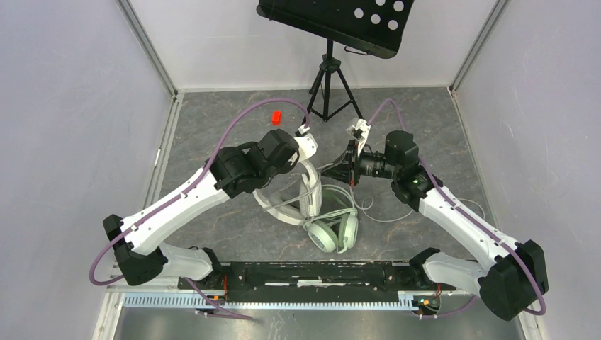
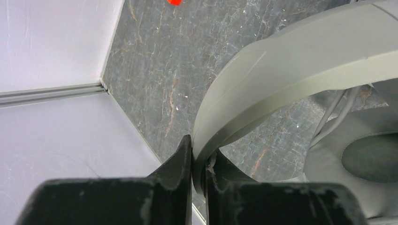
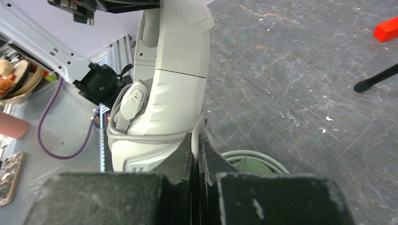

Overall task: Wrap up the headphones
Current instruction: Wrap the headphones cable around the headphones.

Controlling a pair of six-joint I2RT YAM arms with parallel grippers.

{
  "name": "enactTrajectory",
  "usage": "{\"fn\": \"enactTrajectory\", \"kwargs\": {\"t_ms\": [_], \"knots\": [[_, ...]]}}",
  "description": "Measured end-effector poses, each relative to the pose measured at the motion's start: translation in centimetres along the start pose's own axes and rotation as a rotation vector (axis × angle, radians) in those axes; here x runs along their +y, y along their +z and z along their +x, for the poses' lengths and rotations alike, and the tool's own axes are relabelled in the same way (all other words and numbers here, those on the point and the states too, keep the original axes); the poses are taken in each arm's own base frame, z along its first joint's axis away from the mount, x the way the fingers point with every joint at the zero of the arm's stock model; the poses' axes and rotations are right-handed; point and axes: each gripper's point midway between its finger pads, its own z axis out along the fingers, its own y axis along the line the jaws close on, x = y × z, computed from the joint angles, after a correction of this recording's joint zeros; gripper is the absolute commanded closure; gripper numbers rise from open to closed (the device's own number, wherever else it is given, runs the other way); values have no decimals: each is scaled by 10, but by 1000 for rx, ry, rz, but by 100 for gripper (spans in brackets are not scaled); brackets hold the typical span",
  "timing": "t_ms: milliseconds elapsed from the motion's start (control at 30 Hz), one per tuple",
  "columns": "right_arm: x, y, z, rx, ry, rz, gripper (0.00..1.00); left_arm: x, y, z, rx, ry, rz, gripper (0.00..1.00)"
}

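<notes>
The left gripper (image 2: 193,161) is clamped tight on the white headset (image 2: 291,65), at its band. The right gripper (image 3: 195,150) pinches a thin cable (image 3: 201,127) close by its earcup; the mint headset (image 1: 332,231) lies on the table, well below those fingers.

no legible text, brands or numbers in any view, white-grey headset (image 3: 173,56) shows only moulded ridges

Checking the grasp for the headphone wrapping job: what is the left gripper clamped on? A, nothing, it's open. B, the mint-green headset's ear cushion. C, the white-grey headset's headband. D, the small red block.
C: the left wrist view shows the left gripper shut on the edge of the white-grey headset's headband.
</notes>
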Motion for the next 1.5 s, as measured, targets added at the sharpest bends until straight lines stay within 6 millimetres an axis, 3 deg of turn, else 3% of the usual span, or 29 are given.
{"fn": "enactTrajectory", "kwargs": {"t_ms": [567,867,1200,1500], "knots": [[30,-5,5,-95,79,-172,87,10,-3,11,51,22,-61,98],[41,-4,-7,-146,77,-205,83,21,-5,9,70,-3,-120,98],[66,6,-4,-145,66,-256,81,49,-23,1,45,-176,-243,98],[80,13,-12,-173,49,-268,82,57,-27,3,41,-314,-322,98]]}}
